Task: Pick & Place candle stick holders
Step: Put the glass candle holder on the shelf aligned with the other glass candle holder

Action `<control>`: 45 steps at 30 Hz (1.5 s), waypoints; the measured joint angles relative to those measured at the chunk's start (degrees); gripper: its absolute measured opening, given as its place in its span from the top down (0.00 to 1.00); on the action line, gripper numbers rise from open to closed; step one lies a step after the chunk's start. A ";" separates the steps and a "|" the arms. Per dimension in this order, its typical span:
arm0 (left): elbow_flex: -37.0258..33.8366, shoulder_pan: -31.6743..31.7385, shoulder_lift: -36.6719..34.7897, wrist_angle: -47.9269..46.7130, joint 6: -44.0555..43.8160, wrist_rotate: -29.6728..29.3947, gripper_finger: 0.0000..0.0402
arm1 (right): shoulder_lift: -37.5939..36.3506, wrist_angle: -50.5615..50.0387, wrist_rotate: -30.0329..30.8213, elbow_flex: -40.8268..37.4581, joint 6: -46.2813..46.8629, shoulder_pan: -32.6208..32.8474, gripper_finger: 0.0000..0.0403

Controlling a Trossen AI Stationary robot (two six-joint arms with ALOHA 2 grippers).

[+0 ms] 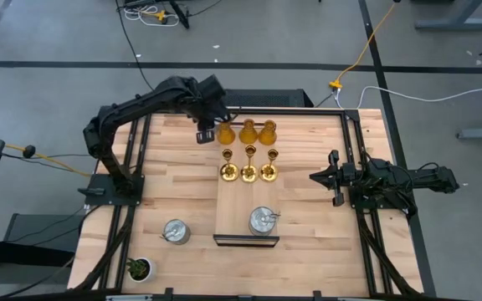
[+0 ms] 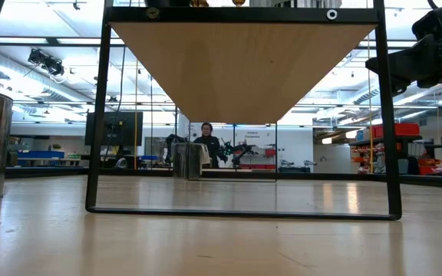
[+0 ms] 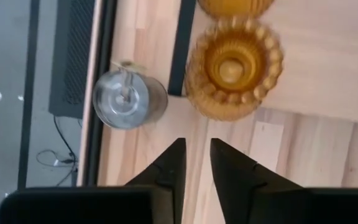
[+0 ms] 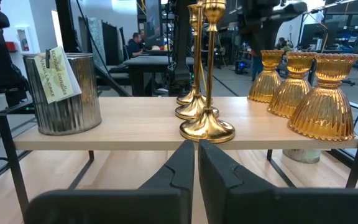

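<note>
Pale wood table (image 1: 174,150), ribbed amber holders (image 1: 248,132), gold stems (image 1: 249,171)

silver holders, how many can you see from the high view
2 visible: one silver holder on the raised shelf's front end, another on the table left of it. More may be hidden under the shelf.

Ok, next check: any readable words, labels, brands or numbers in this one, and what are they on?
Paper tag on the silver metal candle holder, right wrist view: printed lettering, too blurred to read with confidence.
Red and orange signs in the room behind, low view: too small to read.
Nothing else carries legible text.
</note>
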 joint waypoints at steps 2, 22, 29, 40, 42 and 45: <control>-1.32 0.04 0.00 -0.05 -0.73 -0.01 0.82 | 0.00 0.00 0.00 0.01 0.00 0.00 0.93; -13.13 1.33 -5.88 9.46 -0.87 8.19 0.99 | 0.00 0.01 0.00 0.01 -0.02 0.01 0.93; -17.79 1.33 -5.97 15.49 -0.95 9.14 0.98 | 0.00 0.00 0.00 0.01 0.00 0.01 0.93; -18.91 1.38 -5.97 19.75 -1.28 11.69 0.98 | 0.00 0.00 0.00 0.01 -0.02 0.02 0.93; -18.91 1.38 -5.97 20.50 -1.82 12.07 0.99 | 0.00 0.00 0.00 0.00 0.00 0.01 0.93; -18.91 1.38 -5.97 21.17 -2.35 12.09 0.99 | 0.00 0.00 0.00 0.00 0.00 0.00 0.93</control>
